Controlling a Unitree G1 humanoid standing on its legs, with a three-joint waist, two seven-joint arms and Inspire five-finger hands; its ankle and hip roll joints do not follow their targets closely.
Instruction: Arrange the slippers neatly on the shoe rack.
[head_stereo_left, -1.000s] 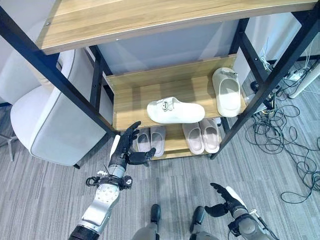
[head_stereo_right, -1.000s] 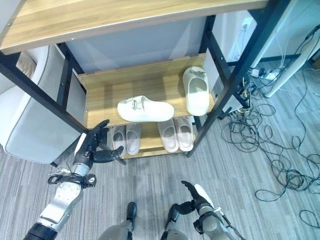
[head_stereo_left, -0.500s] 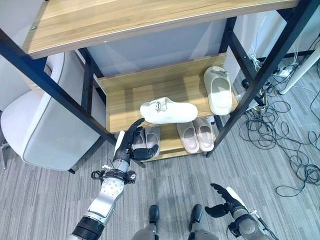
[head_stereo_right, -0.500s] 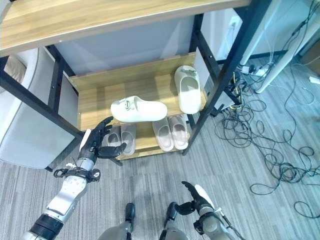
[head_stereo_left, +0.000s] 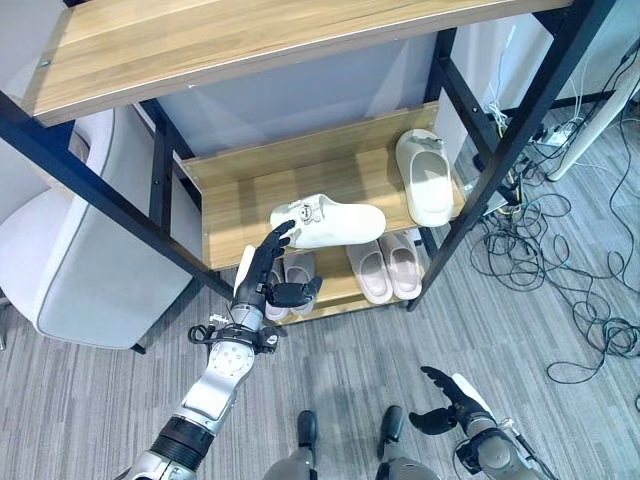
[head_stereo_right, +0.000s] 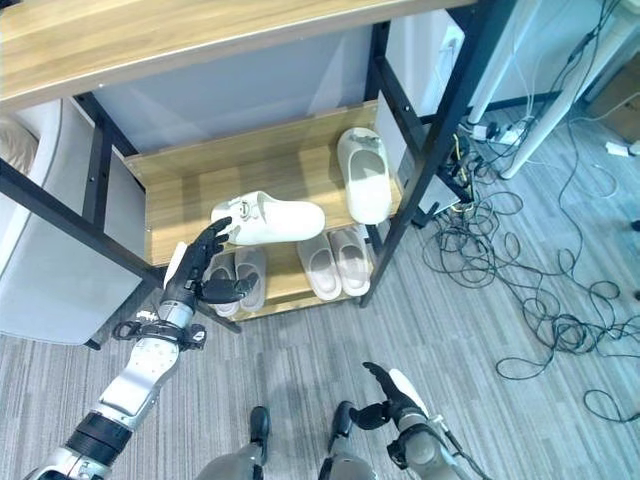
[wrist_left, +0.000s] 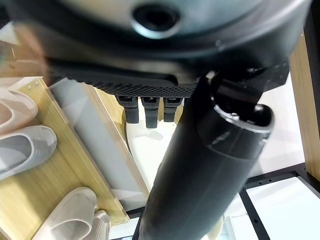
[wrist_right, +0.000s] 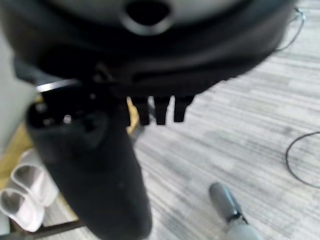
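Note:
A white slipper (head_stereo_left: 330, 222) lies crosswise near the front of the rack's middle shelf (head_stereo_left: 235, 205). A second white slipper (head_stereo_left: 424, 177) lies lengthwise at that shelf's right end. My left hand (head_stereo_left: 262, 278) is raised in front of the rack, open with straight fingers whose tips are at the left end of the crosswise slipper (wrist_left: 145, 155). Whether they touch it I cannot tell. My right hand (head_stereo_left: 447, 403) hangs low over the floor, open and holding nothing.
Two pale pairs of slippers (head_stereo_left: 386, 270) (head_stereo_left: 292, 272) sit on the bottom shelf, the left pair partly behind my left hand. A wide top shelf (head_stereo_left: 250, 45) overhangs. Black posts (head_stereo_left: 495, 165) frame the rack. A pale chair (head_stereo_left: 85, 275) stands left; cables (head_stereo_left: 560, 255) lie right.
My left hand has moved a little, roughly level, to the crosswise slipper's left end. The camera has shifted. The right hand has stayed put.

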